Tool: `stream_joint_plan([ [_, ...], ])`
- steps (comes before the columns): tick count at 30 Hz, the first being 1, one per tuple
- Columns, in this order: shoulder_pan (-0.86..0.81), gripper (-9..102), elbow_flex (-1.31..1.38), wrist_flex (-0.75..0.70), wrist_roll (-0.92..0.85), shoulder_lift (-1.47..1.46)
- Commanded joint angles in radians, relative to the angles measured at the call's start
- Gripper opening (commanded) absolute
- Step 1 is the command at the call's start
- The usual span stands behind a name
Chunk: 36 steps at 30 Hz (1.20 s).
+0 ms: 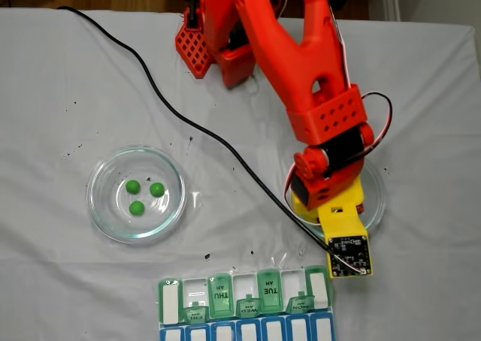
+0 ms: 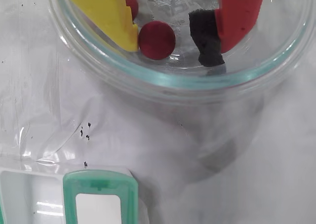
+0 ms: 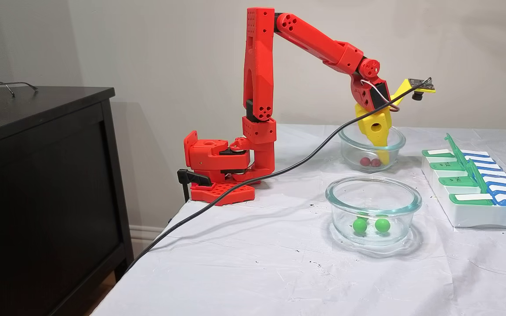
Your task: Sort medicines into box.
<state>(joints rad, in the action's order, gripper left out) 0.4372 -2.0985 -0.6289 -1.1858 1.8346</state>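
Far left in the side fixed view: black cabinet [image 3: 42, 184] with glasses [image 3: 2, 85] on top. Then red arm [image 3: 262, 87] clamped at the table [image 3: 235, 272] edge, black cable [image 3: 235, 193] trailing off across the white cloth.

Top-down fixed view, left to right: glass dish [image 1: 137, 193] holding three green pills [image 1: 143, 195], well apart from the arm. Second dish [image 1: 376, 198] on the right, mostly hidden under the wrist. Pill box [image 1: 244, 303] along the bottom edge, near both dishes, green lids flipped up, THU and TUE readable.

Wrist view: gripper [image 2: 173, 41] down inside the second dish [image 2: 173, 83], spread open, yellow finger left, red finger with black pad [image 2: 207, 39] right. Red pill [image 2: 156, 40] sitting between them, touching the yellow finger, clear of the pad, so not pinched. Another red pill [image 2: 131, 4] peeking out behind the yellow finger. Box corner [image 2: 98, 199] at the bottom left, just beside the dish.
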Motion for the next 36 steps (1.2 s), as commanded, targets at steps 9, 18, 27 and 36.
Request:
stream_joint_plan([
  [9, -0.034, 13, -0.015, 0.061, -0.029, 0.011],
  [18, -0.018, 0, -0.026, 0.038, -0.026, 0.04],
  [27, 0.074, 0, 0.046, -0.206, 0.17, 0.141],
  [36, 0.123, 0, 0.175, -0.33, 0.454, 0.166],
])
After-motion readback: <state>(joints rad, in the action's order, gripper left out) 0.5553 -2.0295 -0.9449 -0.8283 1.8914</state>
